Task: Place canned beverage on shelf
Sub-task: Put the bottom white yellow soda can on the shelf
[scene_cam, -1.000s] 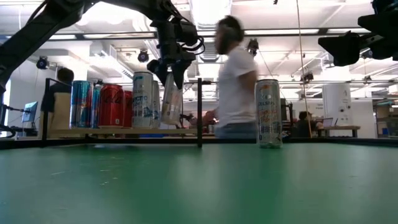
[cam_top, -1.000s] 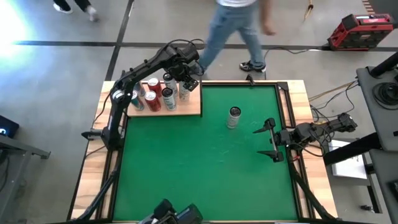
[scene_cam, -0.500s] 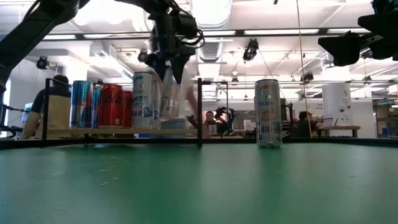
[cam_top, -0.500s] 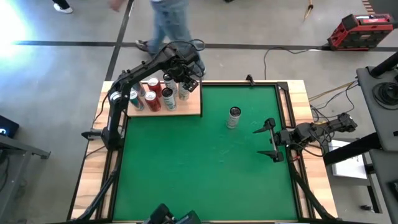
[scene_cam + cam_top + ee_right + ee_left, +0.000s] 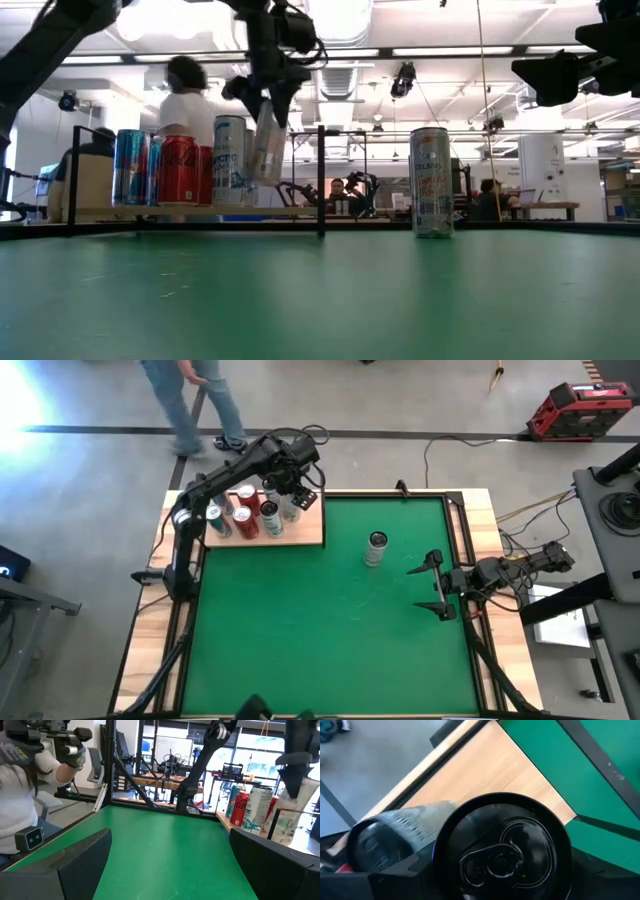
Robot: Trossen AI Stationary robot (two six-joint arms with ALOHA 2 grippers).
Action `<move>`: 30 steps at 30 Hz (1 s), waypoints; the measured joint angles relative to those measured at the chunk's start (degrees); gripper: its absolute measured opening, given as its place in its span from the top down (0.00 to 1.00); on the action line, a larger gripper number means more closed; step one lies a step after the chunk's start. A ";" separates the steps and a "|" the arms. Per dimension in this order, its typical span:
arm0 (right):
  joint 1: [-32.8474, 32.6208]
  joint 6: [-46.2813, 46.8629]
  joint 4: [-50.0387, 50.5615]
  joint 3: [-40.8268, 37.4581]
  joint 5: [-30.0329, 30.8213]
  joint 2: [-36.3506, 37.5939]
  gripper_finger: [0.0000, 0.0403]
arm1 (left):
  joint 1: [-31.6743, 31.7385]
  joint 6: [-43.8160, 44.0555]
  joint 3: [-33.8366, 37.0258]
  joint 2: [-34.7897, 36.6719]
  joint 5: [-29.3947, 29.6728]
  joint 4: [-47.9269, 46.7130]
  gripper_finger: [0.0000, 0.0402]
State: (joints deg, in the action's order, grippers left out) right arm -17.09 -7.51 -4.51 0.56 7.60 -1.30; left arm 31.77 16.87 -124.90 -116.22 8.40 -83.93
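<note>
My left gripper (image 5: 291,487) hangs over the right end of the light-wood shelf (image 5: 305,532), shut on a pale beverage can (image 5: 264,150) held a little above the board. In the left wrist view I look down on the can's black lid (image 5: 502,862) with its pull tab. Several other cans (image 5: 180,168) stand upright on the shelf to its left. One more silver can (image 5: 376,547) stands on its base on the green mat (image 5: 320,630). My right gripper (image 5: 432,586) waits open at the mat's right edge. My left gripper pinches the can's top end (image 5: 271,118) between its two fingers, one on each side of the rim (image 5: 441,866). The fingers come from above, pointing steeply down. The can hangs tilted below them, its bottom (image 5: 258,180) clear of the shelf board.
Thin black rods (image 5: 320,180) rise at the shelf's edges. A person (image 5: 185,400) walks on the floor beyond the table's far edge. The mat has free room around the lone can (image 5: 431,182).
My left gripper has risen and drifted a little toward the table's left and far side, still shut on the can. The can has come higher above the shelf board and stays tilted. The person behind the table has walked from right to left.
</note>
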 joint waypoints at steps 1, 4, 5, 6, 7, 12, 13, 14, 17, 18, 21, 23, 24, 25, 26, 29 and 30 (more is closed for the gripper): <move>0.00 0.02 0.00 0.01 0.00 0.00 0.02 | -0.13 0.17 0.00 0.62 0.67 -0.26 0.37; -0.01 0.00 0.00 0.00 0.00 0.00 0.02 | -0.60 0.19 0.00 2.83 2.17 -0.52 0.37; 0.01 0.02 0.00 0.00 0.00 0.00 0.02 | -0.79 0.18 0.00 3.47 2.68 -0.56 0.36; -0.01 0.02 0.00 0.00 0.00 0.00 0.02 | -1.08 0.19 0.00 4.04 3.33 -0.61 0.36; 0.00 0.01 -0.01 0.02 0.00 0.00 0.02 | -1.35 0.20 0.00 4.63 3.86 -0.72 0.36; 0.00 0.02 0.00 0.01 0.00 0.00 0.02 | -2.55 0.21 0.06 7.44 4.39 -0.93 0.36; 0.00 0.01 0.00 0.01 0.00 0.00 0.02 | -2.66 0.20 0.19 7.76 4.42 -0.72 0.36; 0.01 0.02 0.00 0.02 0.00 0.00 0.02 | -2.84 0.19 0.30 7.91 4.50 -0.53 0.36; 0.00 0.02 0.00 0.02 0.00 0.00 0.02 | -3.01 0.21 0.65 7.93 4.53 -0.26 0.36; 0.00 0.00 0.00 0.01 0.00 0.00 0.02 | -3.08 0.21 0.81 7.93 4.51 -0.11 0.36; 0.00 0.01 0.00 0.02 0.00 0.00 0.02 | -3.13 0.17 2.35 8.41 4.17 1.66 0.36; 0.01 0.01 0.00 0.02 0.00 0.00 0.02 | -3.11 -0.59 3.91 8.54 4.15 4.33 0.36; 0.01 0.00 0.00 0.02 0.00 0.00 0.02 | -3.11 -1.02 4.56 8.54 4.13 5.59 0.36; -0.01 0.02 0.00 0.02 0.00 0.00 0.02 | -3.08 -1.32 5.30 8.54 4.15 6.79 0.36; 0.01 0.00 0.00 0.00 0.00 0.00 0.02 | -2.95 -1.60 6.16 8.54 4.15 8.11 0.36; 0.00 0.01 0.00 0.00 0.00 0.00 0.02 | -2.40 -2.63 8.81 8.59 4.10 12.28 0.36; -0.01 0.00 0.00 0.00 0.00 0.00 0.02 | -2.19 -2.72 9.63 8.57 4.10 13.00 0.36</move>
State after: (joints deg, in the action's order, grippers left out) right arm -17.10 -7.51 -4.51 0.56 7.60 -1.30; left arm 29.58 14.15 -115.27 -107.66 12.50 -70.92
